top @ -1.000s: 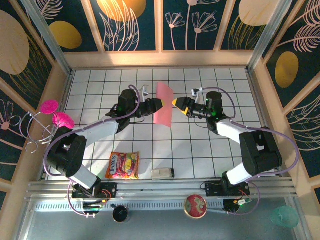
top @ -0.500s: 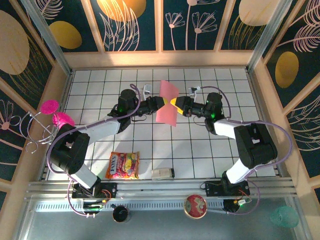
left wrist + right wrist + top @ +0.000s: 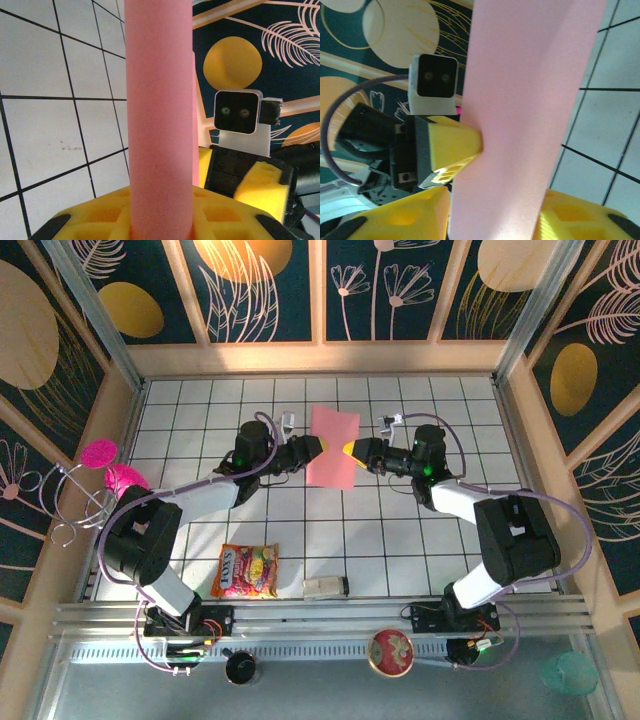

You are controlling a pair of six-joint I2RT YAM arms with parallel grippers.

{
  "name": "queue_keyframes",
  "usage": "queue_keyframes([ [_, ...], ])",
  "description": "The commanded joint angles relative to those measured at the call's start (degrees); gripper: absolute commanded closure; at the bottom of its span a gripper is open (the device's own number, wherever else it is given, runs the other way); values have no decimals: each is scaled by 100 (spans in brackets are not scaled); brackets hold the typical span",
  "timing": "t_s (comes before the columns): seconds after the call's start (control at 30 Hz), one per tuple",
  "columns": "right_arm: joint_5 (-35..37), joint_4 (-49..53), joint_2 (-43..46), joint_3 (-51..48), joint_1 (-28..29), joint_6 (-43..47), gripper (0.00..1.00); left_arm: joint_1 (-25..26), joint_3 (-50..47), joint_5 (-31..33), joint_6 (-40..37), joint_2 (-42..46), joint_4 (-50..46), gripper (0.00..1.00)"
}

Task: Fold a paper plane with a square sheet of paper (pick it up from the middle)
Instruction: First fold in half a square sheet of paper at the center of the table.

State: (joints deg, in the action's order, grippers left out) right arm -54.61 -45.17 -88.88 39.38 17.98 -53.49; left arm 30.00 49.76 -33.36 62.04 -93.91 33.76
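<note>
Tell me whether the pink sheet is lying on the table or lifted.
Lifted: the square sheet of paper is held up between the left gripper and right gripper, tiles showing behind it.

nothing reads for certain: the orange-yellow snack packet [image 3: 245,571] by the near edge of the table [image 3: 400,540] bears red lettering, too small and blurred to make out.

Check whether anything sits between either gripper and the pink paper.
Nothing visible does. The left gripper holds the paper at its left edge, and the right gripper meets its opposite edge. The snack packet lies far from them.
</note>
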Motion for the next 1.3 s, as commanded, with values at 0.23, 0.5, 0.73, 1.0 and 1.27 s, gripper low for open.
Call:
queue_keyframes([
  [0.23, 440, 1199, 86, 471, 25, 529, 95, -33, -115, 96, -30, -39, -33, 72],
  [0.5, 1083, 3066, 512, 982, -64, 1413, 100, -266, -429, 600, -117, 211, -348, 29],
  [0.73, 1979, 5877, 696, 2255, -145, 2423, 100, -563, -796, 1110, -428, 675, -683, 4],
  [1.0, 2212, 6583, -271, 3374, 638, 2334, 100, -574, -869, 1201, -744, 922, -895, 1],
  [1.27, 1621, 4112, -1057, 2512, 1178, 1376, 100, -575, -1229, 1201, -655, 1011, -850, 2],
])
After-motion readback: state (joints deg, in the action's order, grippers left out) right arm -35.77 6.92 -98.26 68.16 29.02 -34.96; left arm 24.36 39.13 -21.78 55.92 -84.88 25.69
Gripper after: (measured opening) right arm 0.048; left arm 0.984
